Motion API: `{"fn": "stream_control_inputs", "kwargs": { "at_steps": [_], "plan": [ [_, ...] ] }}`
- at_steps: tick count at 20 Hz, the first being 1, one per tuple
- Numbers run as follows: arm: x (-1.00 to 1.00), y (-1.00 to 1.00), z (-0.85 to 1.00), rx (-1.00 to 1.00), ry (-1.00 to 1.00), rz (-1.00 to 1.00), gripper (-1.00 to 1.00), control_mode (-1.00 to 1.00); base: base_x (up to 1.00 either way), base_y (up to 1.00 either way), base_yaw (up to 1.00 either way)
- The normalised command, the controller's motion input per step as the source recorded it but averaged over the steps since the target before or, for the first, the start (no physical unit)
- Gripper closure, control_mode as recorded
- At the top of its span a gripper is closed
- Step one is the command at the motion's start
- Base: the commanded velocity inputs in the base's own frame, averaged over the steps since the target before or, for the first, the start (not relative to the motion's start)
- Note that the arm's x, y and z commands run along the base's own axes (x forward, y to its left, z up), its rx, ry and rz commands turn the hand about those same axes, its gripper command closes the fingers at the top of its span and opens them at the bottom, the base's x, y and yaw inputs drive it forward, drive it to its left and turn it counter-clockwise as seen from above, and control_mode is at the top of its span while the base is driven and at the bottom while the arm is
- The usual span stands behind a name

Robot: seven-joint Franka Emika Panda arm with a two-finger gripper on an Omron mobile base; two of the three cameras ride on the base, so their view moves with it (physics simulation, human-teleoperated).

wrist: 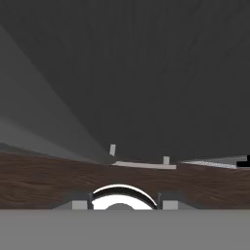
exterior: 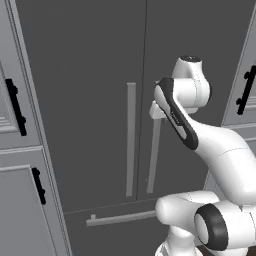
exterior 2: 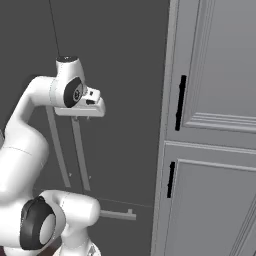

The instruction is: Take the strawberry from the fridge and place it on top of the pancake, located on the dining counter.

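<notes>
1. The fridge (exterior: 95, 100) is filling the centre of the left base view, both dark doors closed, so the strawberry is presumably sitting inside, out of sight; the pancake and dining counter are likewise somewhere else.
2. Two long pale handles are running down the middle of the frame – the left door handle (exterior: 130, 140) and the right door handle (exterior: 154, 155) – with the drawer bar (exterior: 120, 218) lying across the lower centre.
3. The gripper (exterior 2: 89, 111) is hovering at the top of the handles, in the upper left of the right base view; whether it is touching one cannot be told.
4. The step in hand appears to be opening a door. Doing it well likely means setting the fingers around one handle only, closing firmly, then pulling along the door's arc rather than straight back.
5. The fingers are readable in the hand view – spread apart, and they appear to be holding nothing.
6. Light grey cabinets (exterior 2: 215, 125) with black handles are flanking the fridge.
</notes>
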Motion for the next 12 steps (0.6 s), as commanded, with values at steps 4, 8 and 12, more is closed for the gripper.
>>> {"fn": "stream_control_inputs", "kwargs": {
  "at_steps": [4,8,12],
  "plan": [
    [-0.06,0.0,0.0,0.0,0.0,0.0,-1.0,1.0,-0.19,0.13,0.0],
    [0.0,0.0,0.0,0.0,0.0,0.0,-1.0,1.0,-0.49,0.53,0.0],
    [0.0,0.0,0.0,0.0,0.0,0.0,-1.0,1.0,-0.52,0.43,0.0]
  ]
}}
